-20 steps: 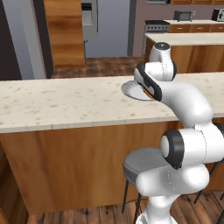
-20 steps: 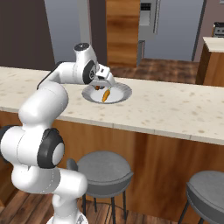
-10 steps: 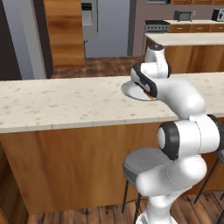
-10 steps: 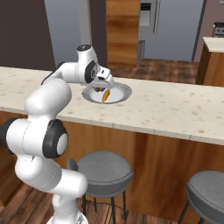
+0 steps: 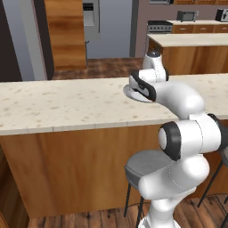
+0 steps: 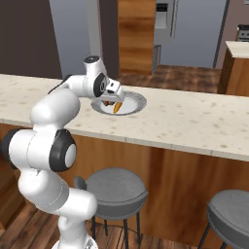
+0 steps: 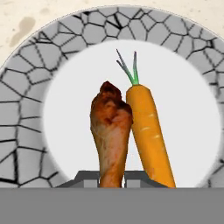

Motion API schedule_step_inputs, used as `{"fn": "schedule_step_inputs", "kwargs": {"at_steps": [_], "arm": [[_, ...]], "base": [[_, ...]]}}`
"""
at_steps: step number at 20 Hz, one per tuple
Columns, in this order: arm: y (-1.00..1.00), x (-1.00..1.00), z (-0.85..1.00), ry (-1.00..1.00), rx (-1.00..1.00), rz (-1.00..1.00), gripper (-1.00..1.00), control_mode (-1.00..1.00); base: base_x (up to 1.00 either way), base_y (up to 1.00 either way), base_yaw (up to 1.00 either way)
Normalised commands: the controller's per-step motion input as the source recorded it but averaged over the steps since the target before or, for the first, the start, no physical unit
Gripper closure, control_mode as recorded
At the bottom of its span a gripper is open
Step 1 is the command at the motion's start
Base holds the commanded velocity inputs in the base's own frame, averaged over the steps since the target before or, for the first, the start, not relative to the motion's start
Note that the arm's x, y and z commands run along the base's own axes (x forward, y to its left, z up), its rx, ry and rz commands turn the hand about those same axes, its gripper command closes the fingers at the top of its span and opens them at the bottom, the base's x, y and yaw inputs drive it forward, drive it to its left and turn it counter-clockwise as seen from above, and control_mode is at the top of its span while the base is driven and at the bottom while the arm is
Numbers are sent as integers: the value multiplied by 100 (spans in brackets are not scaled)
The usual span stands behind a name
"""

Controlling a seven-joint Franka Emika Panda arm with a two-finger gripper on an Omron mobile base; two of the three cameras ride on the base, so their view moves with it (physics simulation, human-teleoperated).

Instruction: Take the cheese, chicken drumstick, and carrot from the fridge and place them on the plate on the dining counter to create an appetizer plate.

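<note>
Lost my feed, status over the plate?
Hand shut on chicken drumstick, above plate. Carrot on plate, touching drumstick. Nothing in the way.

Just ahead of the pincer, the round grey-white plate (image 7: 131,87) has a smooth matt centre and a crackle-patterned rim. On it, the rough, glossy brown roasted drumstick (image 7: 110,131) touches the smooth orange carrot (image 7: 148,131). Beneath the plate, the speckled beige stone counter top (image 5: 58,104) looks polished above a satin wood-panelled base (image 5: 67,173).

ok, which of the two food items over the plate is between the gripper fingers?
The chicken drumstick: its thin end runs down between the gripper fingertips. The carrot lies beside it on the plate, outside the fingers.
</note>
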Motion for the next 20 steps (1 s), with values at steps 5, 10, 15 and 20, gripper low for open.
{"fn": "schedule_step_inputs", "kwargs": {"at_steps": [5,10,15,20], "arm": [[31,33,-9,0,0,0,100,-100],[9,35,-15,0,0,0,100,-100],[-9,40,-20,0,0,0,100,-100],[-22,19,-24,1,0,-1,-100,-100]], "base": [[0,0,0],[0,0,0],[0,0,0],[0,0,0]]}}
